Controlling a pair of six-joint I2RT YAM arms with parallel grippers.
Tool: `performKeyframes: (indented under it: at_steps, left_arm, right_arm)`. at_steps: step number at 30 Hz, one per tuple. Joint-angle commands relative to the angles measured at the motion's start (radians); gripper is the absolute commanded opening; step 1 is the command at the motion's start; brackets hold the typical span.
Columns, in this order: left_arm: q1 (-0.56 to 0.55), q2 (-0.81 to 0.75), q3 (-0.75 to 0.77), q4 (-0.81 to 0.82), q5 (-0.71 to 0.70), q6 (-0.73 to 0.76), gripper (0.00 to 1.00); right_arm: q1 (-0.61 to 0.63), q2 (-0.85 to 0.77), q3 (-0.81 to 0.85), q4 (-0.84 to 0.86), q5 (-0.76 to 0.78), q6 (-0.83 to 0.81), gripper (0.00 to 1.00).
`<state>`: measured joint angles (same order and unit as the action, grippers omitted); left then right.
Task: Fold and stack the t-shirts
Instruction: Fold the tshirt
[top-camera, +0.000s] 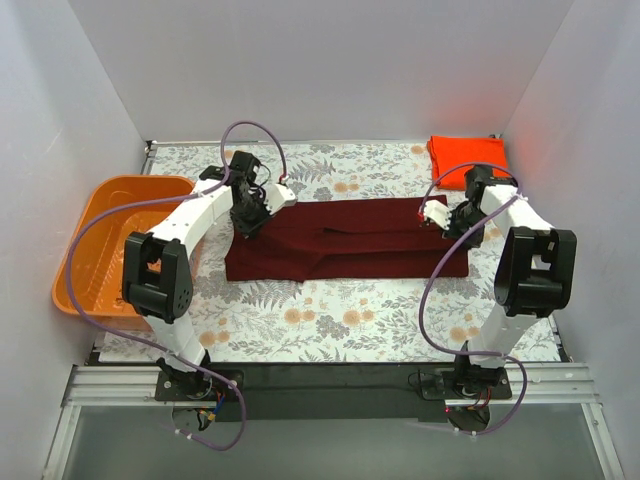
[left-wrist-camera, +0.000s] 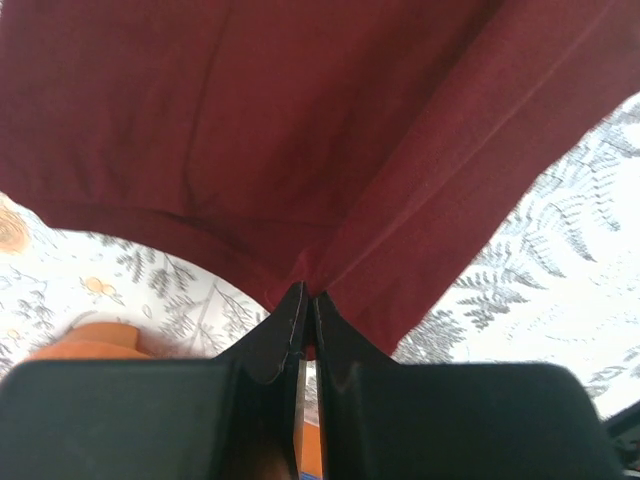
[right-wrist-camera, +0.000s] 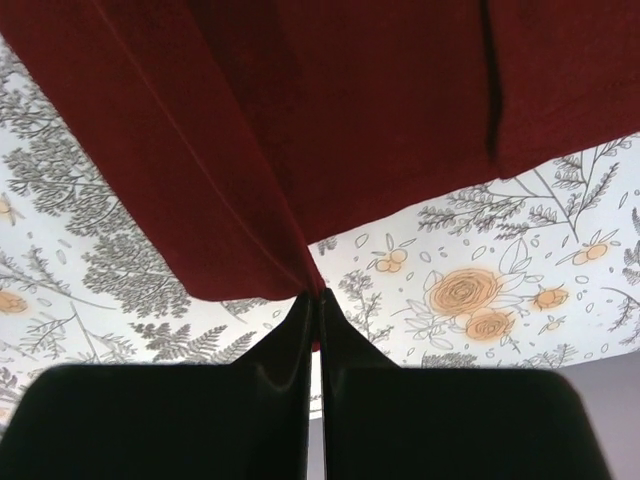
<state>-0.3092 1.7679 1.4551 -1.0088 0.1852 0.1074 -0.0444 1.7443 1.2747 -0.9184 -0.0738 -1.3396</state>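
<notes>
The dark maroon t-shirt (top-camera: 345, 240) lies as a long folded band across the middle of the floral table. My left gripper (top-camera: 247, 226) is shut on its left end; the left wrist view shows the cloth (left-wrist-camera: 300, 130) pinched between the closed black fingers (left-wrist-camera: 285, 325) and lifted off the table. My right gripper (top-camera: 450, 228) is shut on the right end; the right wrist view shows the cloth (right-wrist-camera: 300, 110) pinched at its gripper (right-wrist-camera: 314, 298). The bright orange-red t-shirt (top-camera: 465, 155) lies as a folded rectangle at the back right corner.
An orange plastic basket (top-camera: 95, 250) stands at the left edge of the table, beside the left arm. The floral tablecloth (top-camera: 350, 310) covers the table. White walls close in the back and both sides.
</notes>
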Motion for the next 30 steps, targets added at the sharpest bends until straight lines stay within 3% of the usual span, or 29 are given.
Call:
performKeyframes:
  at_steps: [1,30]
  left_arm:
    - [0.01,0.031,0.066,0.007,0.003,0.035,0.0]
    - [0.033,0.157,0.137,0.045,-0.03,0.061,0.0]
  right_arm:
    - [-0.005,0.044,0.067,-0.008,0.014,-0.012,0.01]
    - [0.008,0.202,0.193,0.006,0.017,0.008,0.01]
